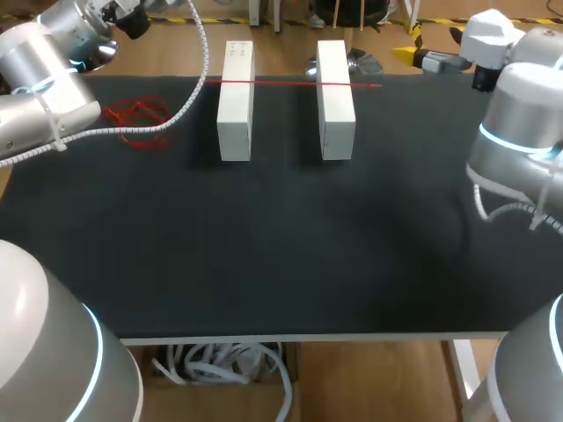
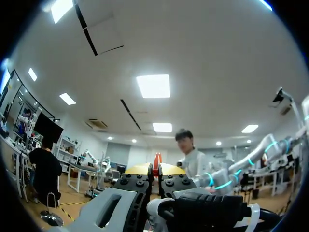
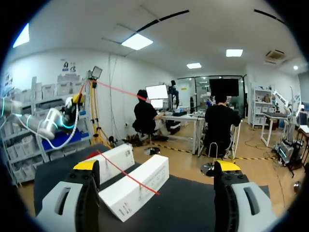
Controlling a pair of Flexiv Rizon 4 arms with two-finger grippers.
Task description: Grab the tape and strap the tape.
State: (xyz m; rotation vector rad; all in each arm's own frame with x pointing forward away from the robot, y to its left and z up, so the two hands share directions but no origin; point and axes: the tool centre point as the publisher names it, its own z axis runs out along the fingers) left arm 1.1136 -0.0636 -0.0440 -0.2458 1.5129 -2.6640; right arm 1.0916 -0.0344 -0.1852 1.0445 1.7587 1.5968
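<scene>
A thin red tape (image 1: 290,83) lies straight across the middles of two white blocks (image 1: 236,98) (image 1: 335,97) on the black table. In the right wrist view the same tape (image 3: 128,176) crosses both blocks ahead of my open right gripper (image 3: 157,166), which holds nothing. That right gripper (image 1: 424,58) hovers off the table's far right edge, pointing toward the blocks. My left gripper (image 2: 155,169) is raised and aimed out into the room, shut, with a sliver of red tape (image 2: 157,159) pinched between its yellow tips. My left arm (image 1: 48,83) comes in at the far left.
A loose tangle of red tape (image 1: 136,119) lies on the table's far left, under a white cable (image 1: 180,114) hanging from the left arm. The black table cover (image 1: 281,255) stretches to the near edge.
</scene>
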